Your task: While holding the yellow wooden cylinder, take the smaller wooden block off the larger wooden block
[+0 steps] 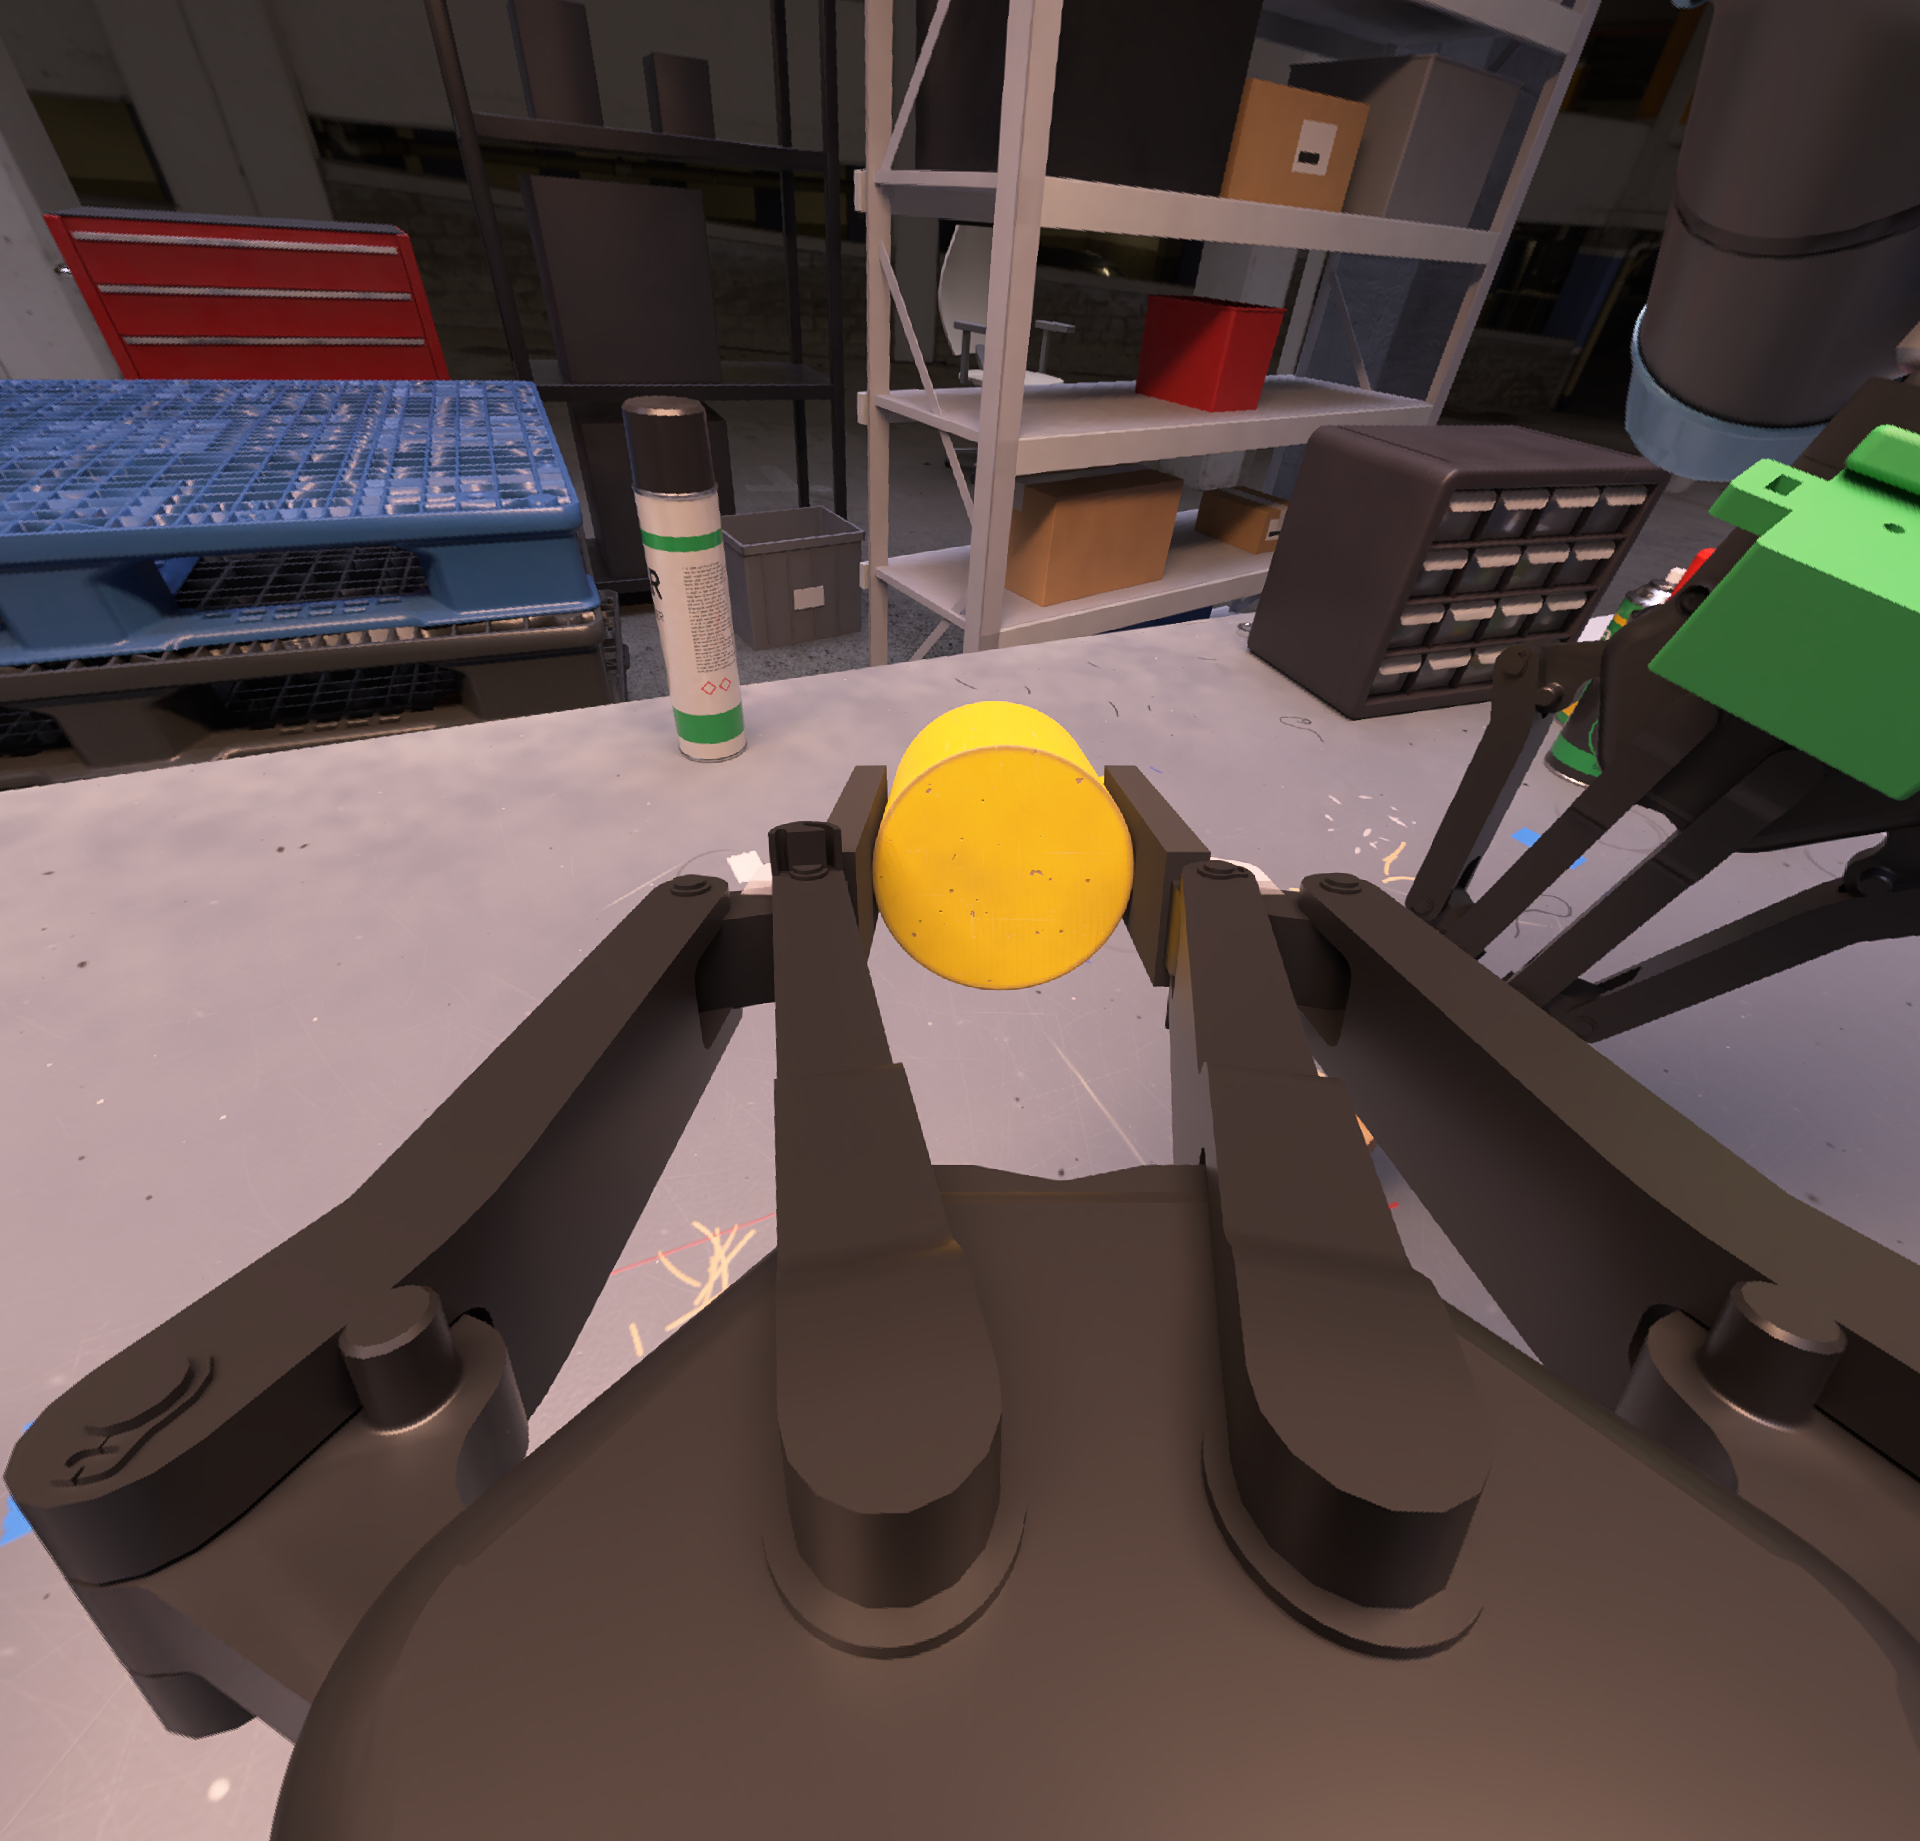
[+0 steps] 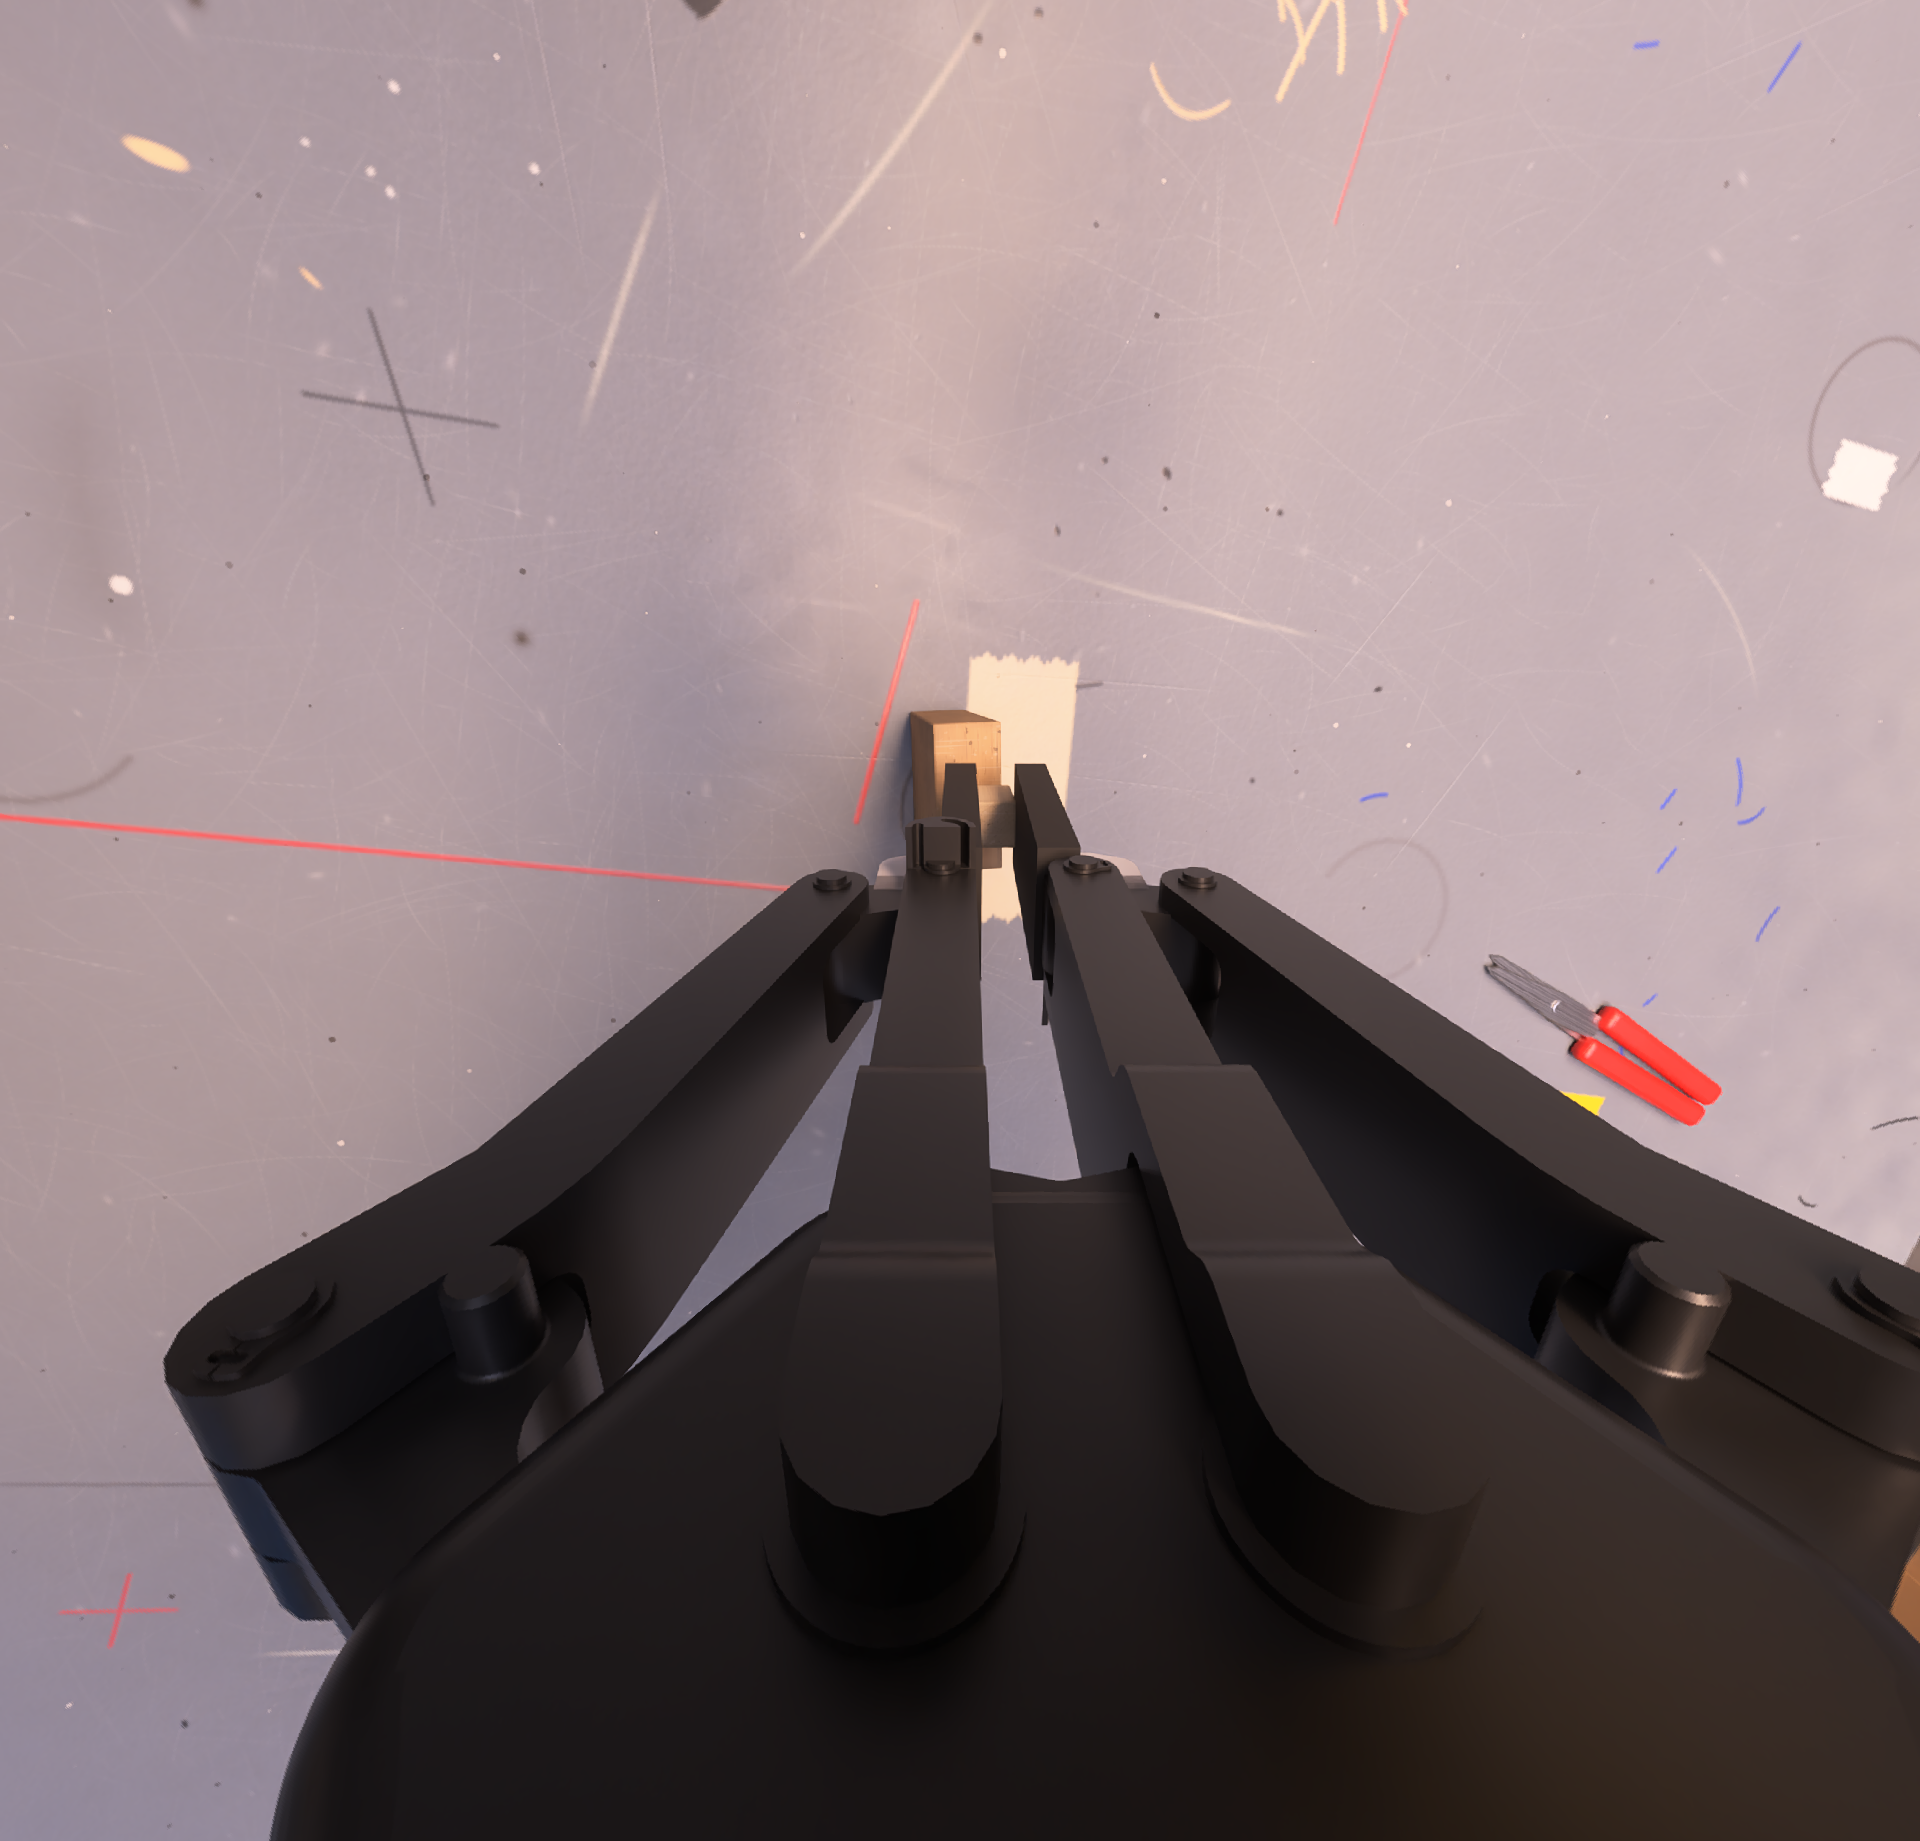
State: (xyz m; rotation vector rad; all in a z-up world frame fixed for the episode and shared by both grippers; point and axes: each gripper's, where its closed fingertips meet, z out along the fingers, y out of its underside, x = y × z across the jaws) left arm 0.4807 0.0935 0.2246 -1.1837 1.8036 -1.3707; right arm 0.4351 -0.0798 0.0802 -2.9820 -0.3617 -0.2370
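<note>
My left gripper (image 1: 1003,825) is shut on the yellow wooden cylinder (image 1: 1003,856) and holds it lying sideways above the grey table (image 1: 312,960). In the right wrist view my right gripper (image 2: 997,778) points down at the table (image 2: 520,648), jaws nearly together, shut on the smaller wooden block (image 2: 951,747). The block sticks out past the left finger. A tan corner (image 2: 1910,1604) at the lower right edge may be the larger block; I cannot tell. The right arm (image 1: 1662,804) with its green mount shows at the right of the left wrist view.
A spray can (image 1: 691,586) and a dark drawer cabinet (image 1: 1455,565) stand at the table's far edge. Red-handled pliers (image 2: 1621,1048) lie right of the right gripper. A strip of pale tape (image 2: 1023,711) is under that gripper. Shelves and a blue pallet stand beyond the table.
</note>
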